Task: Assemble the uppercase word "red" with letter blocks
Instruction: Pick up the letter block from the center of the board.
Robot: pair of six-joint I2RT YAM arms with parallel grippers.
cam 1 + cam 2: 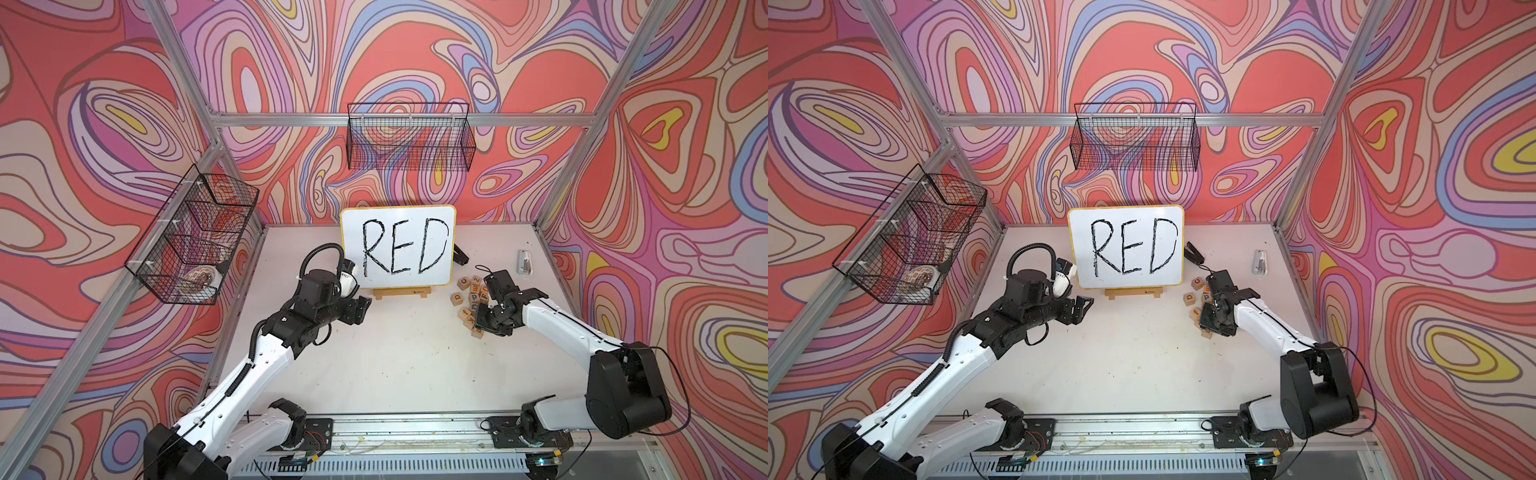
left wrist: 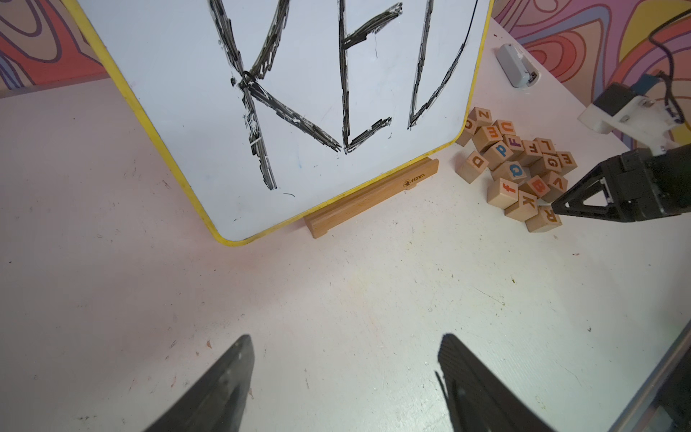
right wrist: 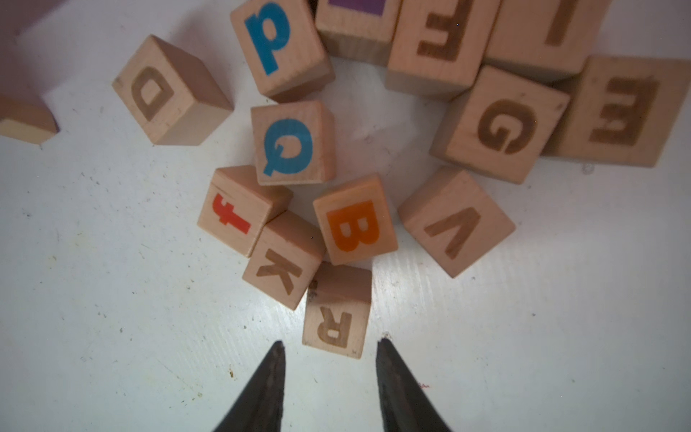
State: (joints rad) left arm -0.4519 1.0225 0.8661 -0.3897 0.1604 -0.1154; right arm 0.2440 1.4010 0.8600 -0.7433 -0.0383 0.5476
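The tabletop is white, scuffed and speckled with small marks; three walls in a swirling pattern of red, pink, lilac and yellow close it in, framed by aluminium rails. There are two black wire baskets: one on the back wall, one on the left wall with something round and patterned in its lowest compartment. One whiteboard, yellow-rimmed and hand-lettered RED, stands upright in a wooden stand at the back. The letter blocks lie in one loose heap right of the board, some resting on others; thirteen lettered ones show in the right wrist view. Among them the R block lies nearest the right arm, the D block stands a little apart, and an E block sits at the heap's far side. The right gripper is parted and grips nothing, the R block's near edge just at its tips with a gap either side. The left gripper hovers before the board, fingers spread over bare table, empty.
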